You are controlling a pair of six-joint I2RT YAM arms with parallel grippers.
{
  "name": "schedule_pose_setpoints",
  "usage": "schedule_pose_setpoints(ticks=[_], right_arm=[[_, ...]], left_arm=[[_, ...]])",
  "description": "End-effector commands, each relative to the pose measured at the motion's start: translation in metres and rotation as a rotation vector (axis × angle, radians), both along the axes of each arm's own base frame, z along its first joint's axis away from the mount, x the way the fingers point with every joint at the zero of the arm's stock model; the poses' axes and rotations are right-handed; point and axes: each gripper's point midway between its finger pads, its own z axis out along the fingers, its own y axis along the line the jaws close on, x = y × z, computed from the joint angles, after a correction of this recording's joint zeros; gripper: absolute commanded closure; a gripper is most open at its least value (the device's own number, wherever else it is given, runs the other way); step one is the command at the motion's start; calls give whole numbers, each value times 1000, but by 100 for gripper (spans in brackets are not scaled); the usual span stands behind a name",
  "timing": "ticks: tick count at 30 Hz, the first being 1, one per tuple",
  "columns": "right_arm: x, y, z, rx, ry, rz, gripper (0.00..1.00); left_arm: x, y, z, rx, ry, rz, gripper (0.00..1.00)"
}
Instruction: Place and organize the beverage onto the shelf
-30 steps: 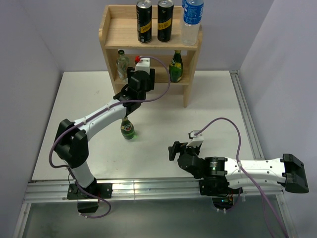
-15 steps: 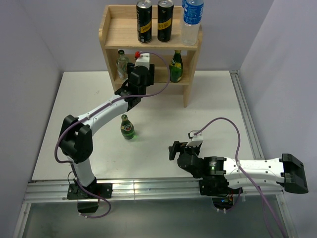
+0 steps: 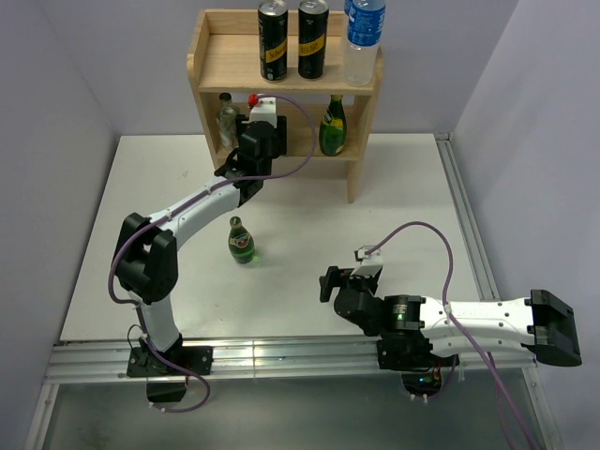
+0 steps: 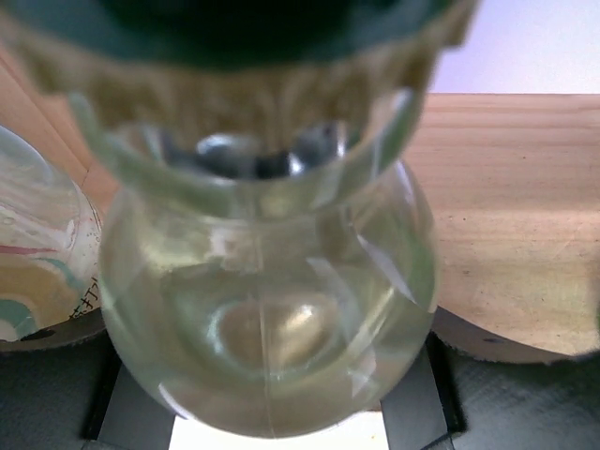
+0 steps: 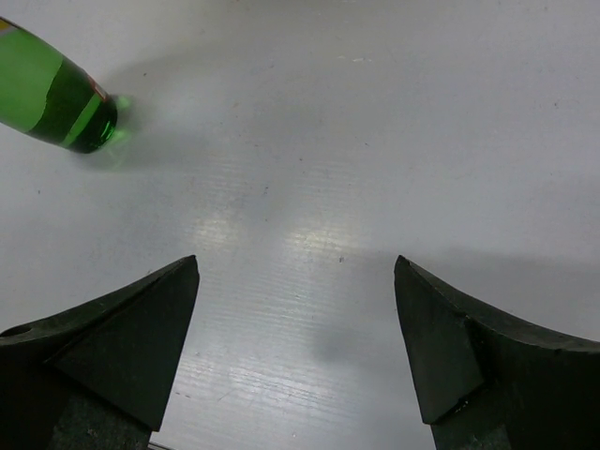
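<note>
Left tool (image 3: 251, 129): at lower board of shelf (image 3: 214, 58), closed on clear round-bodied bottle (image 4: 272, 309), fingers (image 4: 422, 403) on either side of body. Labelled bottle (image 4: 33, 253) just beside it, at left edge of wrist view.
Right tool (image 5: 295, 267): jaws wide apart, holding nothing, low over table (image 5: 375, 112).
Green bottle (image 3: 242, 241): upright on table, between arms.
Upper board: two black cans (image 3: 273, 39), water bottle (image 3: 362, 37).
Lower board, right end: yellow-labelled green bottle (image 3: 332, 127).
</note>
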Motion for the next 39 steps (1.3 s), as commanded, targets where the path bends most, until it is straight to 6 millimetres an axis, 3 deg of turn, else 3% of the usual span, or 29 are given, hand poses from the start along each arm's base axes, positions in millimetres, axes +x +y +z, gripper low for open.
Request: schedule_pose_setpoints(ticks=[1,5,8,16,21,26,29,39], right_arm=[[6,5,14,46,-29,-26,8],[7,5,13,46,-25,-28,8],[6,5,11,44,-20,-26,8],[5,5,11,52,-17,-27,9],[5,5,11,51,-16,-27,9],[5,3,10,55,-14,-31,9],[5,3,10,58,-14,-32,9],[4,1,9,66,-12,-35,9]], left_arm=[[9,10,63,-136,-189,39,100],[10,11,57,-138,-183,42,98],[10,12,54,-137,-180,51,89],[12,13,47,-131,-174,60,59],[11,13,46,-138,-176,59,33],[11,10,42,-138,-164,50,20],[11,11,40,-140,-158,54,4],[8,11,39,-148,-152,48,1]])
